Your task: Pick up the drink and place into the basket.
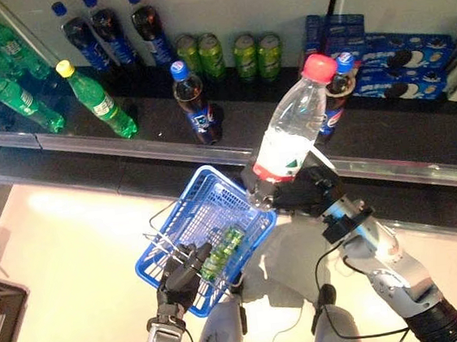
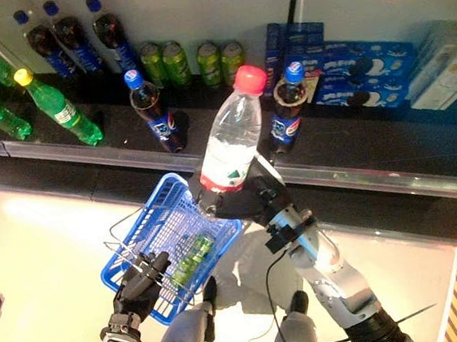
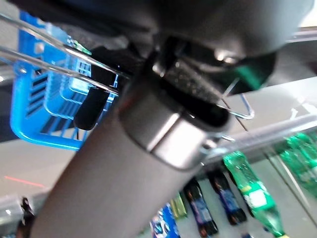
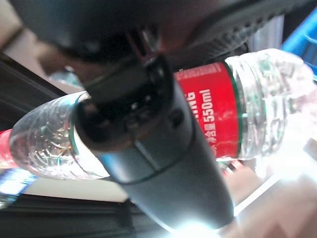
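My right hand [image 1: 300,188] is shut on a clear water bottle [image 1: 295,119] with a red cap and red label, holding it upright just right of the blue basket [image 1: 215,195]; its base is well above the rim. The bottle also shows in the right wrist view [image 4: 233,111] under my thumb [image 4: 148,148]. My left hand [image 1: 182,275] is shut on the basket's thin wire handles [image 1: 163,237] and holds it raised in front. A green drink [image 1: 223,251] lies inside the basket. The basket shows in the left wrist view [image 3: 44,99].
A dark shelf [image 1: 421,138] runs across the back. It carries green bottles [image 1: 94,99], dark cola bottles [image 1: 197,101], green cans [image 1: 245,55] and blue biscuit boxes [image 1: 400,55]. A pale floor [image 1: 66,261] lies below.
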